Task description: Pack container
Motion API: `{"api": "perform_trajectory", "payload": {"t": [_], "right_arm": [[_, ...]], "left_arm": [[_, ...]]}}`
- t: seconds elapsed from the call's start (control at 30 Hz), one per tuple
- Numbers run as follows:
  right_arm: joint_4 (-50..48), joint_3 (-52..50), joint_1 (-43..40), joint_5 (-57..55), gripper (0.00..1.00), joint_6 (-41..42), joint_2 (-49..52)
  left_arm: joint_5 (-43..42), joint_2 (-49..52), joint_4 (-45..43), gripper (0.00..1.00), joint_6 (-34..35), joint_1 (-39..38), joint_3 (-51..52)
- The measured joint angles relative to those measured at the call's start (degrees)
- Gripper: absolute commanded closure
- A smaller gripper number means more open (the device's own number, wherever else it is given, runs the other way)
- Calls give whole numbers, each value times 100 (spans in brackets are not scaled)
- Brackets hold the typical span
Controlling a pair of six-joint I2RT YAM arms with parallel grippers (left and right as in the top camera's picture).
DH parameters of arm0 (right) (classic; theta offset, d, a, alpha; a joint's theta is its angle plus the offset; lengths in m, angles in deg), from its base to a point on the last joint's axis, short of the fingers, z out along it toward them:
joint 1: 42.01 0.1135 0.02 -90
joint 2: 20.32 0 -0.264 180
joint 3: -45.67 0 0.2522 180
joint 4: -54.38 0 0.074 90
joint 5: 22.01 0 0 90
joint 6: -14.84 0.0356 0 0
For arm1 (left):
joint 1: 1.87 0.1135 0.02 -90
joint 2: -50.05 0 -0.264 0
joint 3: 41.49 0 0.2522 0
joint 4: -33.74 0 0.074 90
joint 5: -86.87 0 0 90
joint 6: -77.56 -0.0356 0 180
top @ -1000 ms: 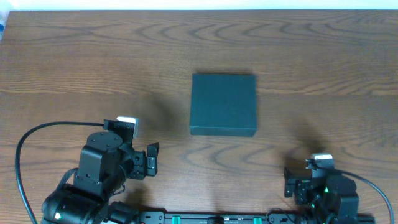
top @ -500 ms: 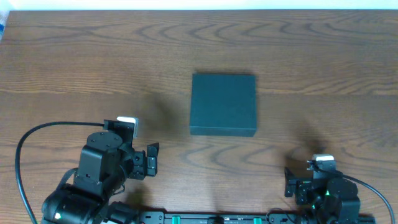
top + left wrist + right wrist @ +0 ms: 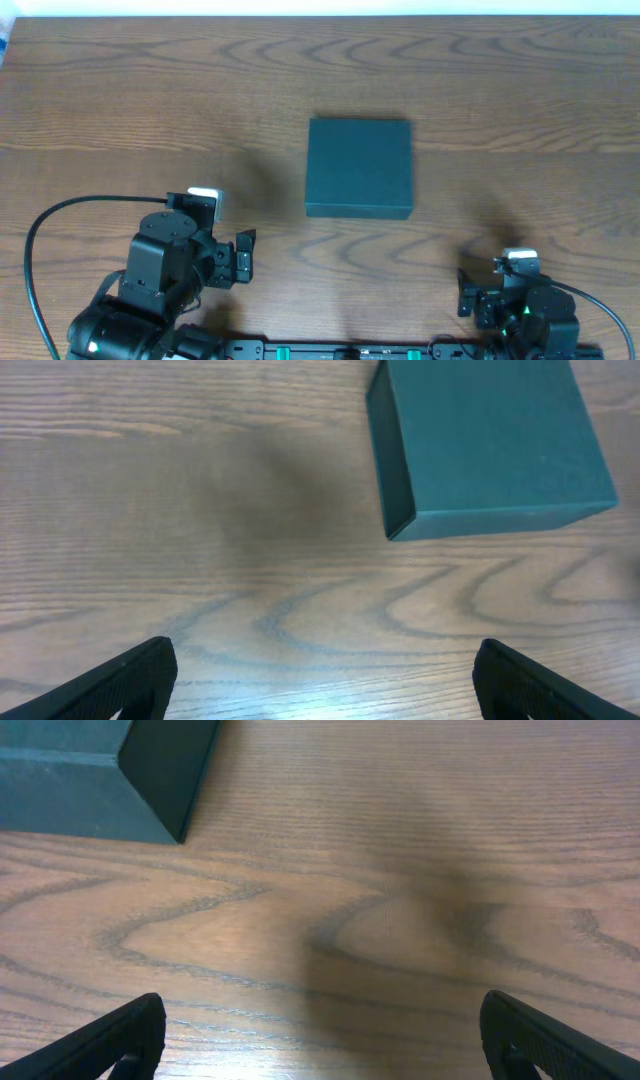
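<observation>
The container is a dark teal-green squarish box lying shut in the middle of the wooden table. It appears at the upper right of the left wrist view as the container, and its corner fills the upper left of the right wrist view as the container. My left gripper stands open over bare wood, short of the box and to its left. Low at the near right, my right gripper is also open, with nothing between its fingers. Both arms sit folded near the front edge, the left gripper and the right gripper.
The wooden table stretches wide around the box. A black cable loops from the left arm at the near left. A dark rail runs along the front edge between the arm bases.
The right arm has drawn back slightly toward the front edge. The left arm and the container have not moved.
</observation>
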Motion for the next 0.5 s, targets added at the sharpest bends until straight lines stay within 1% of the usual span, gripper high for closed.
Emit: {"api": "perform_trajectory", "payload": {"t": [0.1,0.17,0.33,0.5], "right_arm": [[-2,0,0,0,1,0,0],[-2,0,0,-2,1,0,0],[-11,0,0,-20,1,0,-11],[-7,-2,0,-20,1,0,-13]], "left_arm": [[129,-109,92,4,-26,7,31],[188,-396,116,5,-90,35,240],[256,-1600,26,5,-166,205,1209],[122,-2673,2,5,-168,776,2179]]}}
